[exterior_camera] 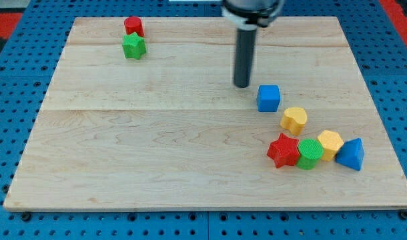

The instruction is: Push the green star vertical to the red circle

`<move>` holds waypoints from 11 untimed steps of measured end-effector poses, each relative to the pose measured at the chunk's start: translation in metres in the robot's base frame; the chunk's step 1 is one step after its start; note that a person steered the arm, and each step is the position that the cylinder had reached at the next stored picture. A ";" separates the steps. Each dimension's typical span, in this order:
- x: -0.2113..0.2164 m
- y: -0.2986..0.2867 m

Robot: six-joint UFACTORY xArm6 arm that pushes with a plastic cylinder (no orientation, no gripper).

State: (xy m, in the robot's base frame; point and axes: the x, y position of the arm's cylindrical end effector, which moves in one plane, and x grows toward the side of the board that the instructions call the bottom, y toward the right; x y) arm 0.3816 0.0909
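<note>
The green star [133, 47] lies near the view's top left of the wooden board [157, 147]. It sits directly below the red circle [133, 26] and touches it. My tip [242, 85] stands at the upper middle right of the board, far to the right of both blocks. It is just left of a blue cube [269, 98] with a small gap between them.
A yellow heart [294, 120] lies below and right of the blue cube. At the lower right sit a red star [283, 151], a green circle [310, 154], a yellow hexagon [330, 144] and a blue triangle [351, 154], close together.
</note>
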 end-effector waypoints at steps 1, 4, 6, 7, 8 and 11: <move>0.054 0.033; 0.031 -0.164; -0.104 -0.315; -0.134 -0.239; -0.039 -0.142; -0.011 -0.211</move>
